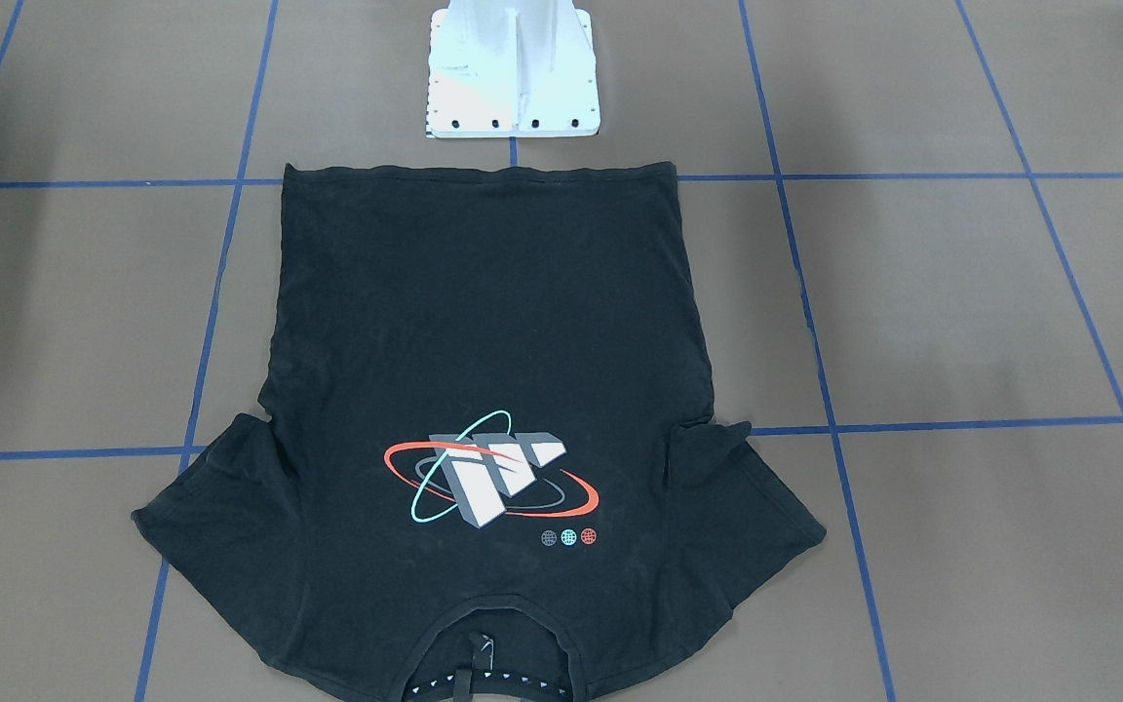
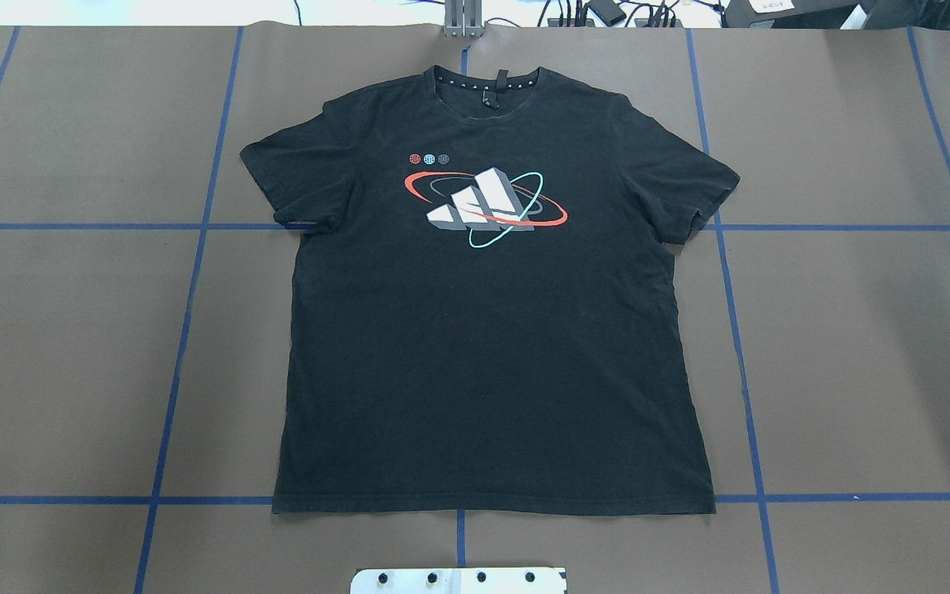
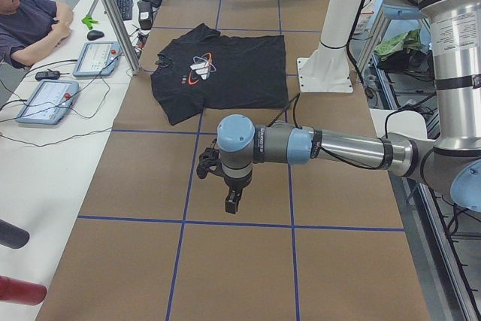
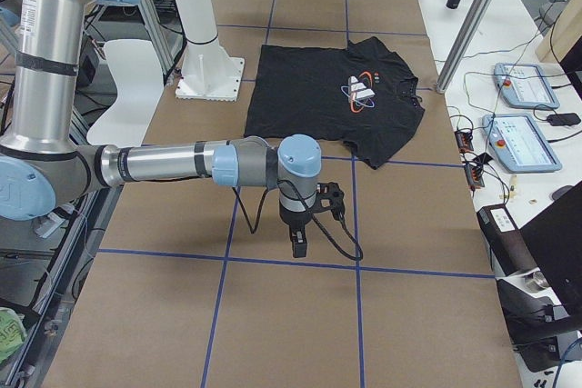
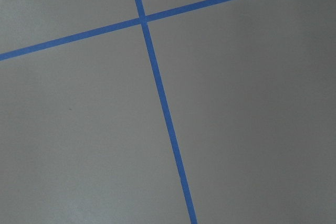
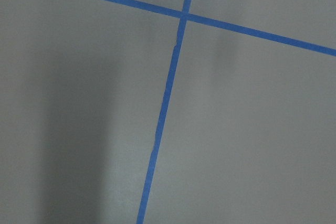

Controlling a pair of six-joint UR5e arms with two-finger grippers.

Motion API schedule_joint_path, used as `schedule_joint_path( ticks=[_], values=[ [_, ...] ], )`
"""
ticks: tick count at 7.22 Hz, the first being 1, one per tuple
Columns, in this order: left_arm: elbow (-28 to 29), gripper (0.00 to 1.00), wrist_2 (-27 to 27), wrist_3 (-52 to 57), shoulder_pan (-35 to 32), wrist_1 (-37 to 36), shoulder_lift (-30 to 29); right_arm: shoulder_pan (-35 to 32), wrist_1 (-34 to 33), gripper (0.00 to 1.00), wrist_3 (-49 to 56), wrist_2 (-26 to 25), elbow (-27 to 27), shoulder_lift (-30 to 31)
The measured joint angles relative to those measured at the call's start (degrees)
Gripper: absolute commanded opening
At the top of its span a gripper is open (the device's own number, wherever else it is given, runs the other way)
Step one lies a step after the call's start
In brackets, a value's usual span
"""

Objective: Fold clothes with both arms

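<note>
The black T-shirt (image 2: 483, 346) lies flat and spread out on the brown table, print side up, with its collar (image 2: 483, 82) at the far edge and its hem toward the robot's base. Both sleeves are laid out to the sides. My left gripper (image 3: 233, 204) hangs pointing down over bare table well off to the shirt's left, seen only in the exterior left view. My right gripper (image 4: 298, 246) hangs likewise far to the shirt's right. From these side views I cannot tell whether either one is open or shut. Both wrist views show only brown table and blue tape lines.
The white bolted pedestal (image 1: 513, 78) stands just behind the shirt's hem. Blue tape lines (image 2: 195, 272) divide the table into squares. A seated person (image 3: 30, 24) and control pendants (image 3: 45, 99) are at a side table beyond the collar end.
</note>
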State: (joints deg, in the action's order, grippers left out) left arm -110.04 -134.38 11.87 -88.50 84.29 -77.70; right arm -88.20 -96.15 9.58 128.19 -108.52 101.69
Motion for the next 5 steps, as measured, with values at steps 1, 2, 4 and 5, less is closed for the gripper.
schedule_joint_path(
  ticks=[1,2,4,5],
  values=[
    [-0.5,1.00,0.0,0.0,0.0,-0.1,0.1,0.0,0.0,1.00,0.0,0.0,0.0,0.0],
    [-1.7,1.00,0.0,0.0,0.0,-0.2,0.1,0.0,0.0,1.00,0.0,0.0,0.0,0.0],
    [-3.0,1.00,0.1,0.0,0.0,-0.2,-0.2,0.0,0.0,1.00,0.0,0.6,-0.3,-0.2],
    [-3.2,1.00,0.1,-0.2,0.0,-0.1,-1.7,0.1,0.0,1.00,0.0,2.3,-0.3,-0.8]
  ],
)
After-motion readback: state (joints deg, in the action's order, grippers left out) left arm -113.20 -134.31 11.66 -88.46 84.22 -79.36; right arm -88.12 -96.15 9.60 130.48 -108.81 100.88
